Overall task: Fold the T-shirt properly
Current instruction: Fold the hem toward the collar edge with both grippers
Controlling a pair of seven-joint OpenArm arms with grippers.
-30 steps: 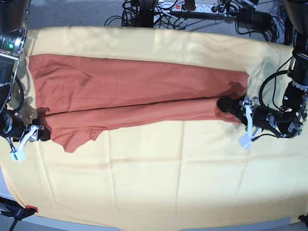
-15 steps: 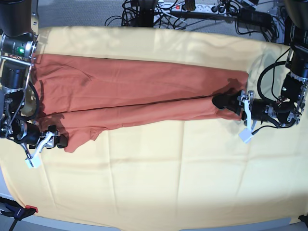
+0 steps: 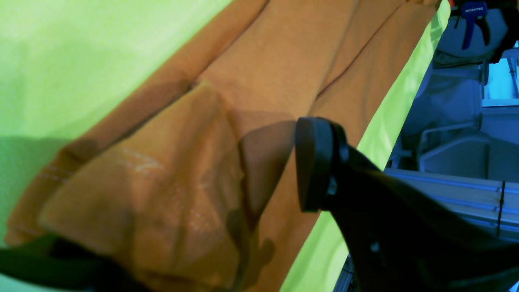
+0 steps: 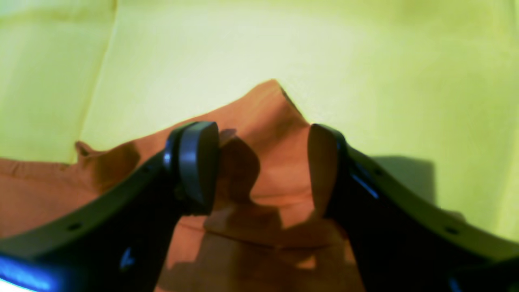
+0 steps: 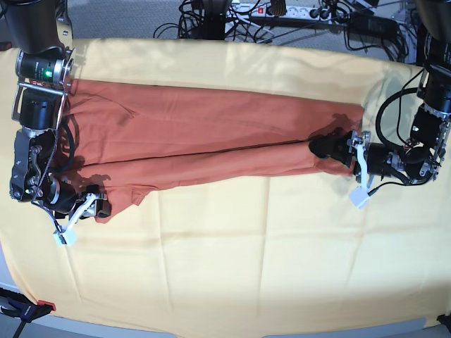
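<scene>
Right wrist view first: my right gripper (image 4: 263,166) has its jaws standing well apart, with a pointed corner of the T-shirt (image 4: 267,162) lying between and below them. Neither pad is pressed on the cloth there; the fabric peaks up just past the fingertips (image 4: 198,162) and the pale-yellow cloth (image 4: 365,61) spreads beyond it.

On the left wrist view, my left gripper (image 3: 227,219) is spread too. One dark finger (image 3: 316,166) stands clear above the shirt, while the other sits low at the bottom edge with a hemmed fold of the orange fabric (image 3: 162,182) bunched over it. I think the cloth only drapes there rather than being pinched, but the view is too close and dim for me to be sure.

From the base view, the right gripper (image 5: 95,205) is at the shirt's lower corner on that view's left side, and the left gripper (image 5: 331,149) is over the shirt's end on that view's right side. The T-shirt (image 5: 211,134) lies as a long band across the far half of the yellow cloth (image 5: 246,267), with a lengthwise fold line running along it. Cables (image 5: 211,21) and a power strip (image 5: 303,10) lie beyond the far edge.
</scene>
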